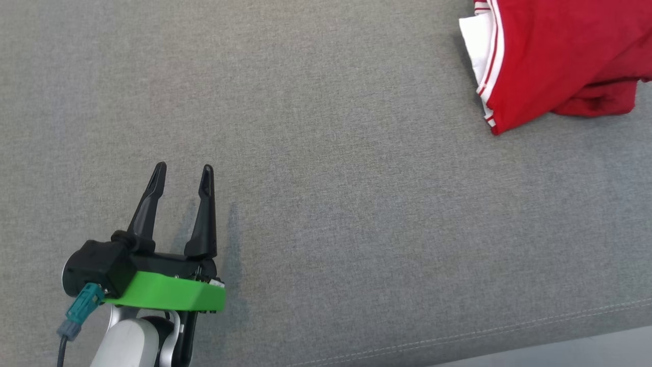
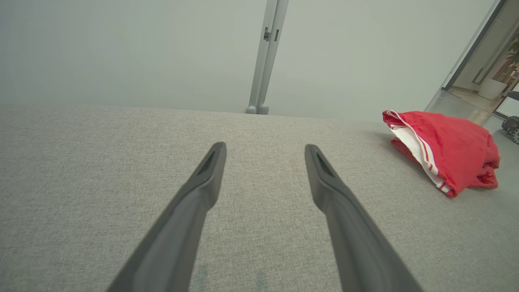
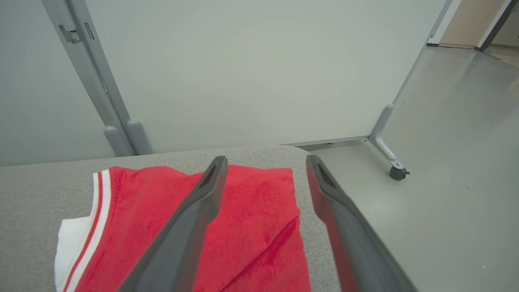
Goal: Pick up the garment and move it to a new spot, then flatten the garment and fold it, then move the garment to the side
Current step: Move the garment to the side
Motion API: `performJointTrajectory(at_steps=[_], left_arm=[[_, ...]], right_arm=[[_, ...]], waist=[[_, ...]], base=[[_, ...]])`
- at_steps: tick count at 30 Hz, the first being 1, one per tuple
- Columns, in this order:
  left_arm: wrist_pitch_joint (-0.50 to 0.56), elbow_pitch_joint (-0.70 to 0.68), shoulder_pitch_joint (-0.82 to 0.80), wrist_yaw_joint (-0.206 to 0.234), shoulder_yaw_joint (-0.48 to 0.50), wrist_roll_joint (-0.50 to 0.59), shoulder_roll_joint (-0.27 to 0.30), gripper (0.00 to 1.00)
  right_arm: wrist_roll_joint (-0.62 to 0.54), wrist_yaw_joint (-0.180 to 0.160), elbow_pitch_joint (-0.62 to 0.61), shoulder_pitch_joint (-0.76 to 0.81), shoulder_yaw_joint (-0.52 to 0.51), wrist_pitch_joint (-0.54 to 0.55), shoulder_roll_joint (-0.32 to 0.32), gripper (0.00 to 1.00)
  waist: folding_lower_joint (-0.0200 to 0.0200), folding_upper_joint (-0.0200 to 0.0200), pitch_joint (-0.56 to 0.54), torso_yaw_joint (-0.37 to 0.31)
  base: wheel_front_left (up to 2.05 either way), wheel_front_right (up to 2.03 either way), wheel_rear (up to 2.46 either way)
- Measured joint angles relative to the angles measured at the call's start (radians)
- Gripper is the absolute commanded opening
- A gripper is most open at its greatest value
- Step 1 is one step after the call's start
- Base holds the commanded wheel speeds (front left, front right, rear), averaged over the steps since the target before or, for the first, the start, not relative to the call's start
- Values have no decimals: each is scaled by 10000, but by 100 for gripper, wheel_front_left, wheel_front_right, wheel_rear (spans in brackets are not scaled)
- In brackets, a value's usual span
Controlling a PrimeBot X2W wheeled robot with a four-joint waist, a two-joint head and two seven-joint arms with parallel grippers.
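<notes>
Head view: left gripper [image 1: 184, 171] is seen at lower left, fingers spread, nothing held. It sits low over the bare grey surface [image 1: 356, 204], not touching it. The red garment [image 1: 560, 51] is seen at upper right, cut off by the frame edge and well apart from the left gripper. It is laid in layers, with white striped trim [image 1: 488, 61] along its left side and one lump sticking out on the near side.

Left wrist view: the fingers are parted, with only grey fabric between them. The garment [image 2: 454, 150] is seen far to the right, near the surface's edge. It is doubled over but humped, not flat. A partition post [image 2: 265, 52] is seen behind the surface.

Right wrist view: right gripper [image 3: 266, 160] is held over the garment [image 3: 251, 211], fingers spread and empty, no cloth pinched. The tips don't touch the cloth. The garment is laid close to the surface's corner, with the floor [image 3: 446, 142] just beyond.

Status, as judged: nothing is gripped by either arm. The garment is parked at the side in several layers, so two readings are possible — fold and side move done, loosely, or nothing started on a rumpled pile. This is not settled by these views. If it's the second, every step is left: pick, relocate, flatten, fold, shift aside. The right arm is better placed for a pick.
</notes>
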Motion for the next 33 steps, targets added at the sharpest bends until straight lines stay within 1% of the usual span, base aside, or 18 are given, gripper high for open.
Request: performJointTrajectory(at_steps=[4,8,12,14,17,21,22,24,26,31,33], left_arm=[[-29,238,-156,0,65,-54,-50,100],[-40,560,-155,109,410,-48,-67,100],[-81,821,-154,192,646,-50,-75,100],[-127,1012,-141,224,702,-67,-90,100],[-128,1170,-130,236,740,-151,-159,100],[-130,1361,-11,291,884,-157,-205,100],[-132,1407,58,299,932,-169,-230,100],[-134,1538,164,318,963,-167,-284,100],[-203,1620,274,320,965,-125,-297,100],[-217,1772,478,328,1034,-184,-395,100],[-219,1885,639,337,1062,-253,-414,100]], right_arm=[[-128,111,-265,16,61,-209,318,100],[-290,113,-552,171,98,-297,671,100],[-297,59,-936,618,-71,-332,1254,100],[-295,-123,-1118,964,-238,-330,1494,100],[-307,-370,-1858,1385,-734,-330,1697,100],[-464,-483,-2811,1877,-1254,-330,2006,100],[-539,-554,-3014,2095,-1340,-330,2086,100],[-690,-562,-3379,2559,-1484,-330,2215,100],[-832,-662,-3728,3000,-1624,-330,2378,100],[-1352,-817,-4525,4054,-1837,-330,2755,100],[-1653,-825,-4773,4469,-1820,-330,2880,100]], waist=[[0,0,-338,-207],[0,0,-697,-427],[0,0,-1063,-641],[0,0,-1255,-735],[0,0,-1548,-847],[0,0,-1922,-934],[0,0,-2013,-944],[0,0,-2184,-947],[-1,0,-2351,-934],[0,0,-2749,-838],[0,0,-2908,-792]], base=[[0,0,0],[0,0,0],[0,0,0],[0,0,0],[0,0,0],[0,0,0],[0,0,0],[0,0,0],[0,0,0],[0,0,0],[0,0,0]])
